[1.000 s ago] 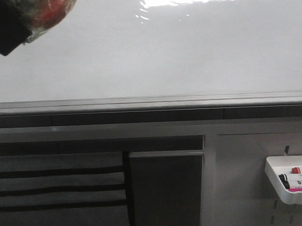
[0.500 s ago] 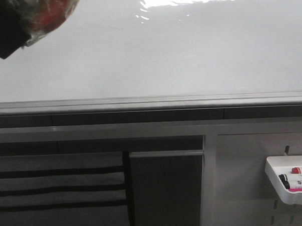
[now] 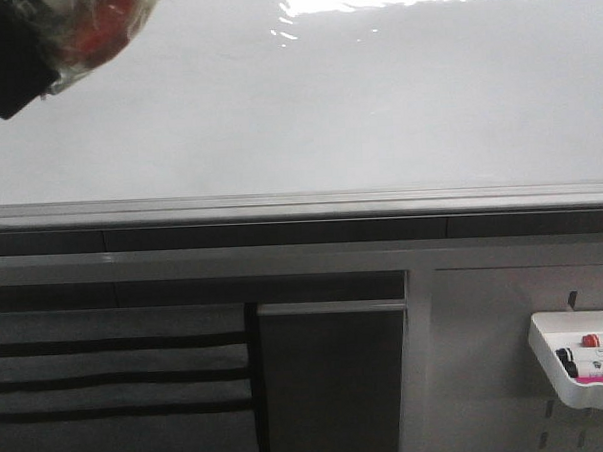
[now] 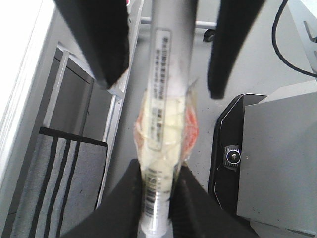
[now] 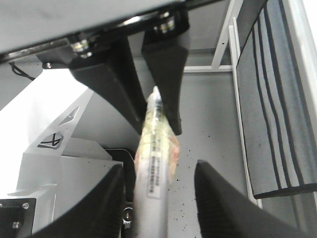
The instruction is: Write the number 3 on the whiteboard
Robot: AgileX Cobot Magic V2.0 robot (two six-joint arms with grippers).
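Around: white plastic tray [image 3: 546, 360] on a grey slotted panel [image 3: 477, 358], holding red, black and pink pens [image 3: 599, 341], well apart from both end effectors, low and to the right. A grey fabric with black stripes [image 3: 118, 379] hangs below them, under the board's frame. Nothing we see stands between the end effectors and the board.

The left end effector [image 4: 157, 171] is pinching the marker [image 4: 168, 59] low on its barrel. The right end effector [image 5: 158, 168] is spread, fingers either side of the same marker, one finger [image 5: 111, 198] close to it, the other clear of it. We can't tell if the tip touches anything.

The whiteboard [image 3: 307, 116] sits just beside the left end effector and spreads right and down from it in the front view. The board is flat, glossy white with glare on top and a grey metal lower edge [image 3: 300, 201]. The marker has a smooth grey barrel, a printed label and a crinkly clear wrap with red showing.
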